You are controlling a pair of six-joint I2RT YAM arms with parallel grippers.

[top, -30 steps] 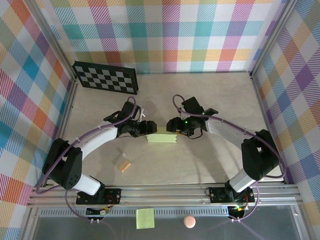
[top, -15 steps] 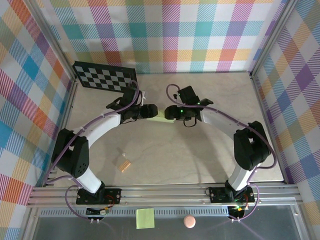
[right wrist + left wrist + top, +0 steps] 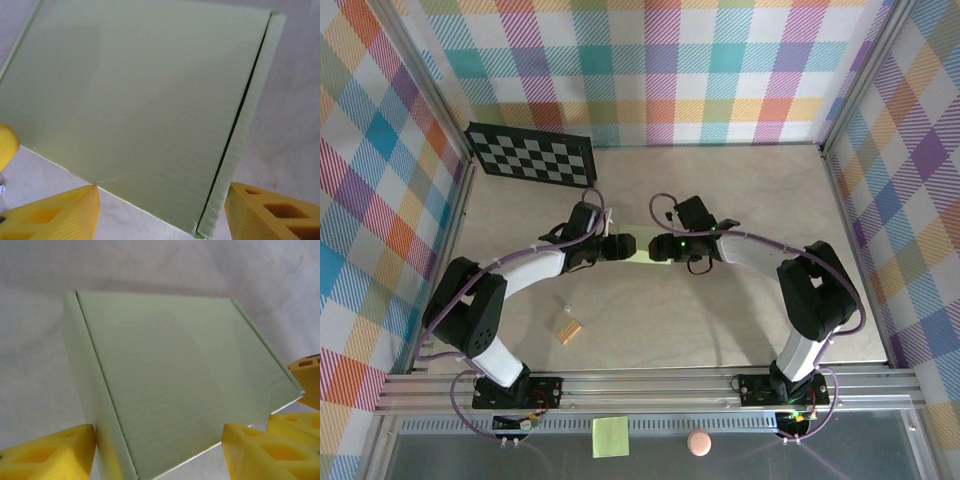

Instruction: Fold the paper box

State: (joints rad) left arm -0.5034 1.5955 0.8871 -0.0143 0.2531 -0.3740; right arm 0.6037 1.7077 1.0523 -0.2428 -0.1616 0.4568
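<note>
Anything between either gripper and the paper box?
Nothing visible. The paper box is directly between the left gripper and right gripper, right at their parted jaws. The tan block sits well aside, nearer the left arm's base.

A black-and-white checkerboard (image 3: 530, 155) stands propped up at the far left of the pale wooden table (image 3: 650, 330), close to the plaid walls (image 3: 660, 70). Nearer me, left of centre, sits a tiny tan block (image 3: 567, 330), well apart from the board. Beyond the aluminium rail (image 3: 650, 385) at the near edge, a yellow-green sticky note (image 3: 610, 437) lies near a small pink ball (image 3: 698, 443).
</note>
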